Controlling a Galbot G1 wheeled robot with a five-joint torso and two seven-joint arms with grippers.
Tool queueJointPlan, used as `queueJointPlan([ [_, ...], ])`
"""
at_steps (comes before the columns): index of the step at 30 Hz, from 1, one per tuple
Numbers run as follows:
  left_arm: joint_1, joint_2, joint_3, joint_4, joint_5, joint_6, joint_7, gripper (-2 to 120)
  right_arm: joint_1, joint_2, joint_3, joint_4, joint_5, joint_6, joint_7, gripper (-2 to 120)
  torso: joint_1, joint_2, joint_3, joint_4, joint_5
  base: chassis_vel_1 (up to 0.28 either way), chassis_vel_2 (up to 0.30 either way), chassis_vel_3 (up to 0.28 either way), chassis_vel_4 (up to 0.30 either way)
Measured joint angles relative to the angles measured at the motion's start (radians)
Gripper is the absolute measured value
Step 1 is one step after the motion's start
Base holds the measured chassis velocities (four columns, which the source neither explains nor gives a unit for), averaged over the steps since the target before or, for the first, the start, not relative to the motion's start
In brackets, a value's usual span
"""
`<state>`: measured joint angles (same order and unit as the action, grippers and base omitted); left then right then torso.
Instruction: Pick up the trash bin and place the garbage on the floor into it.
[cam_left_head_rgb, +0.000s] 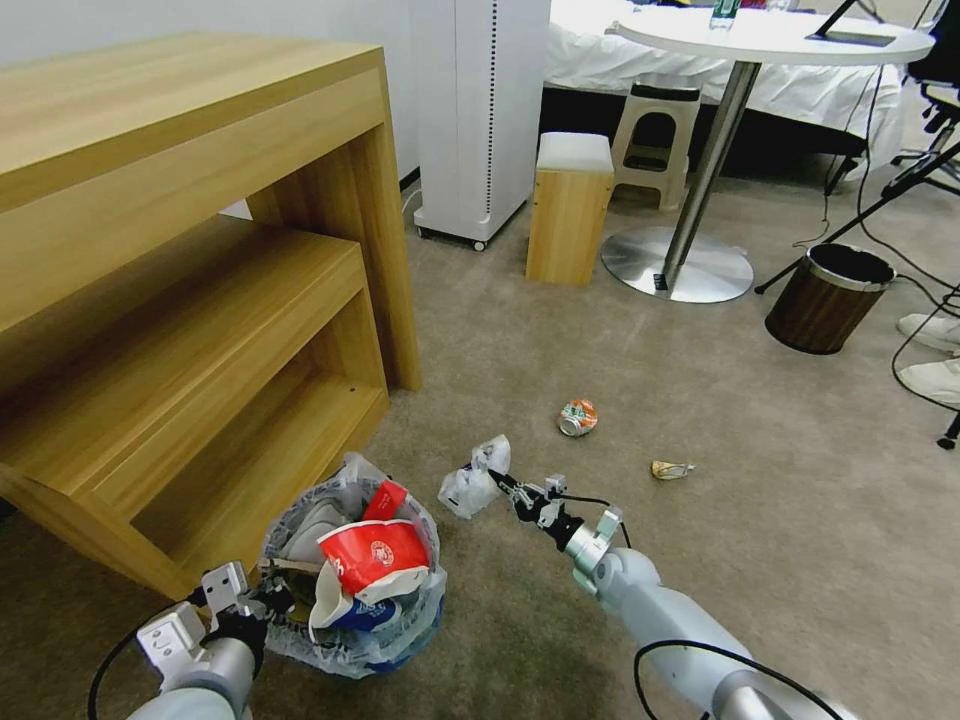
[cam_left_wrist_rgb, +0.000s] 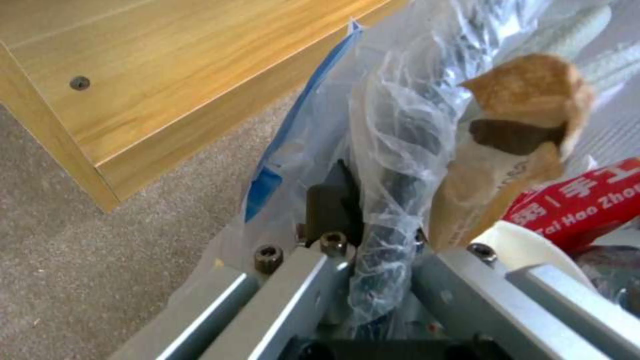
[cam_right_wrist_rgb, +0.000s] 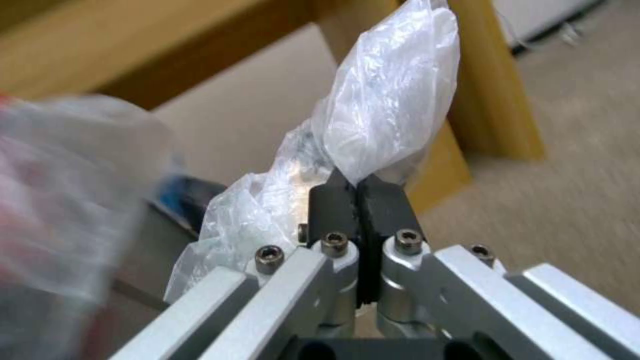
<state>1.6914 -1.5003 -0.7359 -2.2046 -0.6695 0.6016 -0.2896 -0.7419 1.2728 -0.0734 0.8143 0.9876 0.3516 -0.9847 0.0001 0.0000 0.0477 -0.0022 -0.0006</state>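
Beige floor: left gripper clamps the bin rim, near left. Right gripper pinches a limp, featherlight plastic bag just beside the bin; any fold should hold.

Crumpled plastic bag in right pincer

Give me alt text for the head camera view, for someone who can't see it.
On beige carpet, the right gripper pinches a crumpled clear plastic bag beside the bag-lined trash bin, already full of litter including a red paper cup, whose rim the left gripper clamps. A crushed can and small wrapper lie farther out.
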Motion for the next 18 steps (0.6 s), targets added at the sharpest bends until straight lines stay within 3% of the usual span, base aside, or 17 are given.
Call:
queueJointPlan([
  [9,-0.026,0.001,0.0,0.042,0.001,0.0,-0.004,0,-0.063,-0.104,0.003,0.167,0.027,0.017,-0.037,0,0.0,0.0,0.0,-0.0002,0.0002,0.0,0.0,0.0,0.0],
  [13,-0.036,0.001,0.003,0.057,0.003,0.002,-0.005,0,-0.09,-0.18,-0.002,0.297,0.037,0.02,-0.055,0,0.0,0.0,0.0,-0.0002,0.0,0.0,0.0,0.0,0.0],
  [18,-0.036,0.002,0.008,0.05,0.003,0.007,-0.006,0,-0.059,-0.271,-0.08,0.493,0.062,0.012,-0.043,0,0.0,0.0,0.0,0.0,-0.0001,0.0,0.0,0.0,0.0],
])
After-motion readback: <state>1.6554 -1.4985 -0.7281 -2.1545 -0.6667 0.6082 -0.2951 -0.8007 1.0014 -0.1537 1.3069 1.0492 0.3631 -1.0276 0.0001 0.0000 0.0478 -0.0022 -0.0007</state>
